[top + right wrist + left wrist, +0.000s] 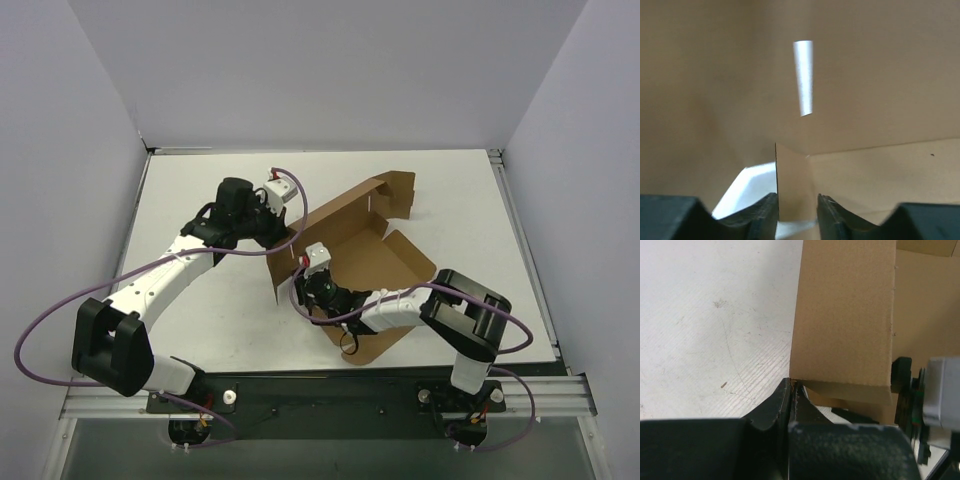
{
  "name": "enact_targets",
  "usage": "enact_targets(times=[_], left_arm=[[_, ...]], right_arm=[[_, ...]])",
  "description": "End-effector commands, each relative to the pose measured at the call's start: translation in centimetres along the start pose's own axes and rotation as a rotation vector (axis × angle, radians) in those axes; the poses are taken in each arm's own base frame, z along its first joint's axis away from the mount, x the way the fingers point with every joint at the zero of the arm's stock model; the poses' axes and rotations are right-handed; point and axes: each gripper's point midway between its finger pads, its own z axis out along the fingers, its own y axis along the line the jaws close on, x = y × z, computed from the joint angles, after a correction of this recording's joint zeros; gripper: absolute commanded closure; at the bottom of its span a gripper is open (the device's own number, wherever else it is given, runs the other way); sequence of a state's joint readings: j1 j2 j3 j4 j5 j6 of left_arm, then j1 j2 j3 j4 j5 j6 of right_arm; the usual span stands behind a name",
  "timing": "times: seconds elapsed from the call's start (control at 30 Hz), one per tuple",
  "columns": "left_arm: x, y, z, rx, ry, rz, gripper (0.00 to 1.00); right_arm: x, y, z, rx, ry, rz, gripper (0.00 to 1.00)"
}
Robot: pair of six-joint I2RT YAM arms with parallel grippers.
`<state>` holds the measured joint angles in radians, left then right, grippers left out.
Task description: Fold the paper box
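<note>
White table (200, 170) is bearing a light, stiff-looking paper box (370, 260); we are holding the right gripper partly open around its thin tab (795, 175), left gripper (791, 387) clenched at a wall (845, 315).

Bare desk (180, 180) lay open left of and behind the box (370, 250), and along its right side as far as the wall (590, 150). The left arm (170, 270) crossed the near-left part of the desk. The box's raised left side stood at the tips of the closed left fingers (770, 410), barring the way right. The right arm (400, 310) lay over the box's near half. A tab stood in the gap between the right fingers (760, 215). Cardboard stood close ahead of them, pierced only by a narrow slit (804, 77).
</note>
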<state>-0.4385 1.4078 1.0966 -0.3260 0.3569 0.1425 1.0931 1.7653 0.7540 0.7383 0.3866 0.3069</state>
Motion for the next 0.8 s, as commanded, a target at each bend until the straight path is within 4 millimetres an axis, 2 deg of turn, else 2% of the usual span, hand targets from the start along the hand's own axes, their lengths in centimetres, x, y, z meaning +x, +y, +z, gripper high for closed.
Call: enact_targets(times=[0.0, 0.03, 0.17, 0.3, 0.5, 0.6, 0.63, 0.7, 0.73, 0.77], left_arm=[[-0.3, -0.3, -0.5, 0.017, 0.010, 0.005, 1.00], [-0.3, -0.3, -0.5, 0.018, 0.009, 0.005, 1.00], [-0.2, -0.3, -0.5, 0.019, 0.012, 0.007, 1.00], [-0.2, -0.2, -0.5, 0.014, 0.012, 0.009, 1.00], [-0.2, -0.4, -0.5, 0.023, 0.008, 0.011, 1.00], [-0.3, -0.4, -0.6, 0.022, 0.005, 0.016, 1.00], [-0.3, -0.4, -0.7, 0.020, 0.003, 0.018, 1.00], [-0.3, -0.3, -0.7, 0.016, 0.004, 0.021, 1.00], [-0.2, -0.3, -0.7, 0.015, 0.007, 0.021, 1.00], [-0.2, -0.3, -0.7, 0.015, 0.005, 0.022, 1.00]], right_arm=[[-2.3, -1.2, 0.7, -0.016, -0.033, 0.220, 0.68], [-2.3, -0.9, 0.8, -0.047, -0.025, 0.255, 0.69], [-1.5, -2.4, 1.6, -0.010, 0.000, 0.318, 0.75], [-0.4, -4.2, 1.6, 0.056, 0.017, 0.387, 0.86], [2.2, -5.6, 2.1, 0.133, 0.093, 0.383, 0.88], [3.8, -6.9, 1.7, 0.200, 0.114, 0.396, 0.86], [3.5, -7.1, 1.4, 0.212, 0.107, 0.404, 0.84], [3.3, -7.8, 0.7, 0.238, 0.104, 0.399, 0.77], [2.1, -8.0, 0.3, 0.234, 0.081, 0.412, 0.73], [1.7, -8.2, 0.0, 0.236, 0.076, 0.420, 0.64]])
